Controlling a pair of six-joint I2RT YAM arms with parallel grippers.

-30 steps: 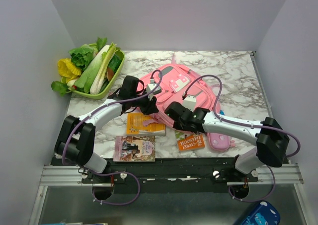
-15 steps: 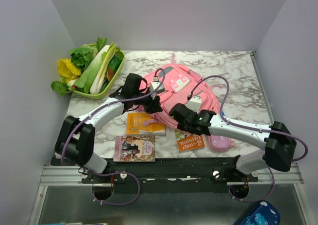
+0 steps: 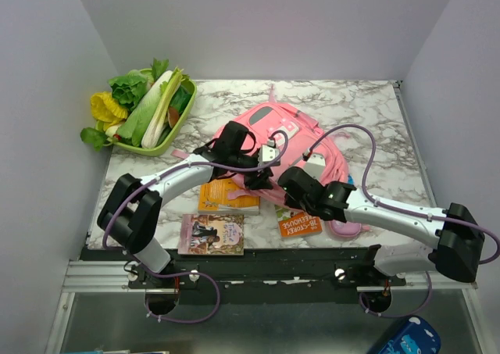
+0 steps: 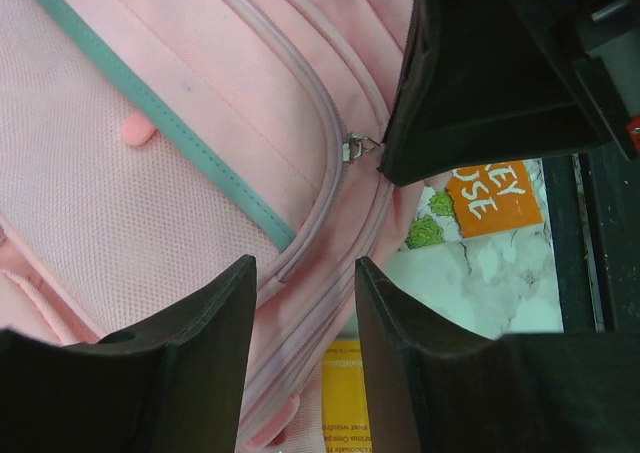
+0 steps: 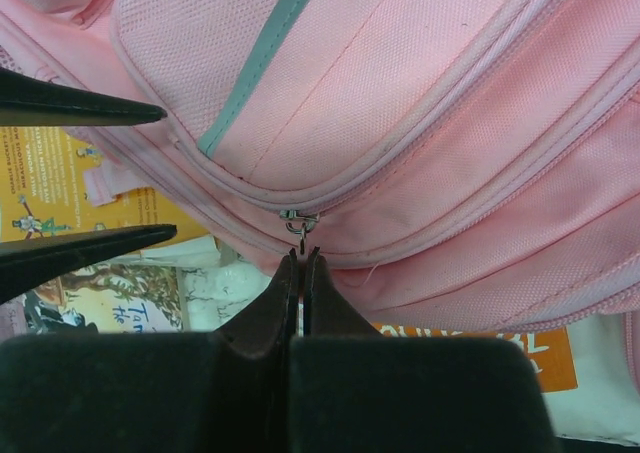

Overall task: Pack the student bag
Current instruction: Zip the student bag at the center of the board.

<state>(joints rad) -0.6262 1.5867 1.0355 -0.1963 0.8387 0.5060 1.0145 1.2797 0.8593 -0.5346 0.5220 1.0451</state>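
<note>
Packing has hardly begun, I judge. From the top camera, the student bag [image 3: 291,131] lies flat in the middle of the marble table [image 3: 367,104], front side up, and every zip that shows looks closed. Three books lie outside the bag, near its lower edge: a yellow book [image 3: 223,199], a picture book [image 3: 211,234] and an orange book [image 3: 301,224]. A pink pencil case [image 3: 349,227] lies partly under the right arm. A green tray of vegetables [image 3: 148,112] stands at the far left corner, well apart. The left gripper [image 3: 262,176] and the right gripper [image 3: 291,184] meet over the near edge of the bag, but this view does not show how their fingers stand.

The left wrist camera answers that for its own side: its fingers [image 4: 200,353] are spread, with nothing between them, above the pink fabric. It also shows the zipper pull [image 4: 357,149] touching the tip of the right gripper.

The right wrist camera shows what the other two cannot. The right fingers are pressed together on the small tab of the zipper pull, as far as I can tell, on one of the long zips. The left fingers stand beside it, apart from each other.

So the step in hand seems to be opening the zip. After it, the books and the case are left to go inside.
</note>
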